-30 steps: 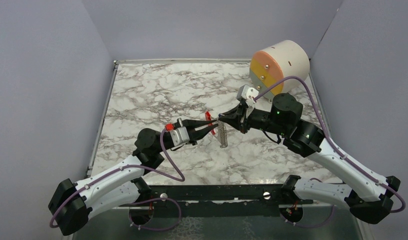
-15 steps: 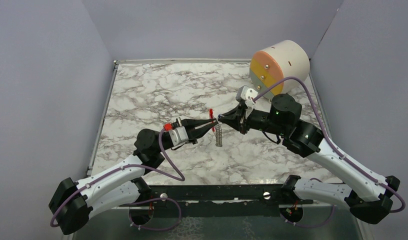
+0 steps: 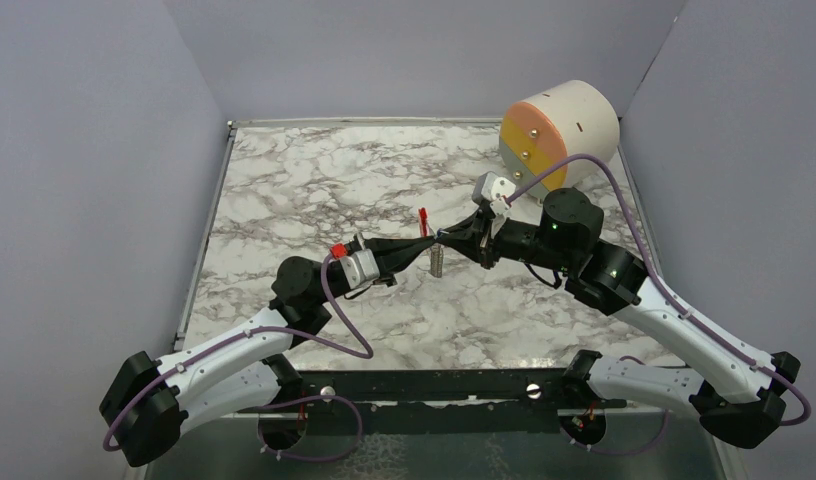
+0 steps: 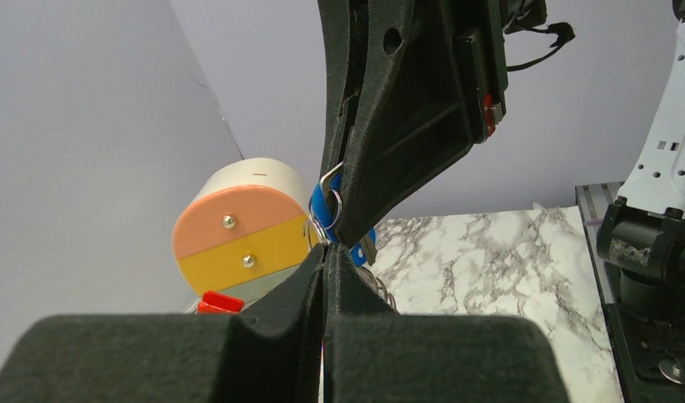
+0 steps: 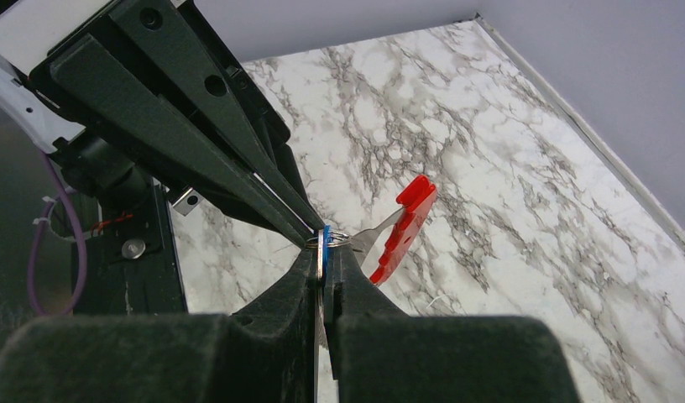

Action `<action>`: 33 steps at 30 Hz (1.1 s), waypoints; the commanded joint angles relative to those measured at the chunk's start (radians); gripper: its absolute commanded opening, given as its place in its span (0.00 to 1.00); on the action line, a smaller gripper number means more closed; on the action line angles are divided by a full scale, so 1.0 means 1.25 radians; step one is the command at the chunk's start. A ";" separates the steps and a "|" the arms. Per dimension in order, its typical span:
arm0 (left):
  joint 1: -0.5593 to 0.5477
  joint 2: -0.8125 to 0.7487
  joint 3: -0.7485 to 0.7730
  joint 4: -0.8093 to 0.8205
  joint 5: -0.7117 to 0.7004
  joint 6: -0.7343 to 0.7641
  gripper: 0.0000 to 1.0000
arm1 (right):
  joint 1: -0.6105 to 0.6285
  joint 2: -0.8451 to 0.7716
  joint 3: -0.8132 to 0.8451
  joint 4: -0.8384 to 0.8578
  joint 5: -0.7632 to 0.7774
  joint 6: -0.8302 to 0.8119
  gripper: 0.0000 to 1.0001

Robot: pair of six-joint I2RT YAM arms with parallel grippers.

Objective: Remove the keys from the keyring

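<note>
Over the tabletop (image 3: 304,180), left gripper (image 3: 424,248) and right gripper (image 3: 442,238) meet tip to tip in mid-air, the keys (image 3: 437,262) dangling beneath, apparently none freed yet; left fingers (image 4: 305,281) pinch the keyring (image 5: 406,222), right fingers (image 5: 293,290) clamp the blue-headed key (image 5: 322,248)

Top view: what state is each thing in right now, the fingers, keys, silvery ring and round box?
Thin silvery keyring: held up in the air, keys attached.
Flat silvery-grey metal keys: hanging freely in a bunch.
Small blue-headed key: clamped by the right fingers.
Left arm's black fingers: shut, seemingly pinching the keyring.
Right arm's black fingers: shut on the blue-headed key.
Round cream drawer unit: drawers shut.
</note>
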 commanded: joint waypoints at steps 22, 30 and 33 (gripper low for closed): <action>-0.001 0.033 0.204 -0.379 -0.023 0.165 0.46 | 0.003 -0.017 0.020 0.019 -0.032 0.001 0.01; -0.001 -0.109 0.125 -0.378 0.044 0.172 0.66 | 0.003 -0.005 0.013 0.026 -0.007 -0.003 0.01; -0.002 -0.174 0.103 -0.379 0.073 0.170 0.67 | 0.003 -0.007 0.010 0.030 0.001 -0.002 0.01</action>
